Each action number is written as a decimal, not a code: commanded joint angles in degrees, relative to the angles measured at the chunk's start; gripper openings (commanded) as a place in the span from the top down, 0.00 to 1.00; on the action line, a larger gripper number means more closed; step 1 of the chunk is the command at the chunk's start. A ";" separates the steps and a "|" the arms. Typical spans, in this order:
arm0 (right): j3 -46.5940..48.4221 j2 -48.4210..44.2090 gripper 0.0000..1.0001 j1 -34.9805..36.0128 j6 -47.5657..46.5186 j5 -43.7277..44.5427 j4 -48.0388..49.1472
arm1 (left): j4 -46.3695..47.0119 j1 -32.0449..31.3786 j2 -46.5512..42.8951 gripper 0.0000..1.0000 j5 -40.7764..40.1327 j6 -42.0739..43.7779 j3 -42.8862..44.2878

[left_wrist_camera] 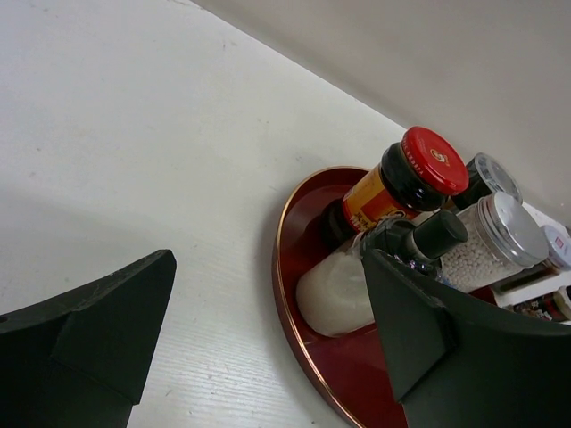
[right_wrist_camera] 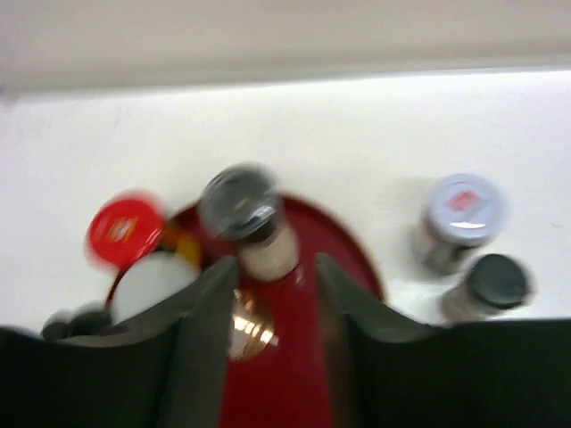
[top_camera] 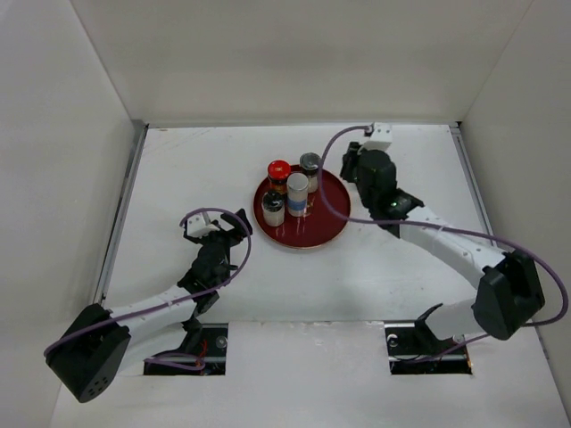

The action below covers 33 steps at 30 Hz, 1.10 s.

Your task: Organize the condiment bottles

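Note:
Several condiment bottles stand on the round red tray [top_camera: 328, 223]: a red-capped jar [top_camera: 279, 168], a grey-capped jar [top_camera: 310, 161], a white-capped clear jar [top_camera: 297, 184] and a dark-capped shaker of white powder [top_camera: 273, 204]. My right gripper [top_camera: 346, 169] is closing, still empty, over the tray's right edge; in its view [right_wrist_camera: 275, 272] the grey-capped jar [right_wrist_camera: 239, 201] lies just past the fingertips. A white-capped jar [right_wrist_camera: 464, 207] and a black-capped jar [right_wrist_camera: 496, 281] stand on the table off the tray. My left gripper [top_camera: 214, 227] is open and empty, left of the tray [left_wrist_camera: 294, 294].
White walls enclose the table on three sides. Bare white tabletop [top_camera: 196, 169] lies left of the tray. The right arm hides the two off-tray jars in the top view. The right wrist view is blurred.

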 commanded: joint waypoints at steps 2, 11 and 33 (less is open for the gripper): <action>2.37 2.27 0.65 -10.03 -0.02 -0.23 -4.83 | 2.23 -0.48 0.04 0.13 0.63 -0.97 0.51; 19.51 19.40 0.07 -20.51 -5.38 -7.60 -18.04 | 2.14 -0.39 1.80 0.12 1.16 -1.06 1.39; 23.41 28.05 0.36 -22.62 -4.06 -8.76 -11.13 | 2.32 0.05 3.38 0.12 1.51 -1.15 1.66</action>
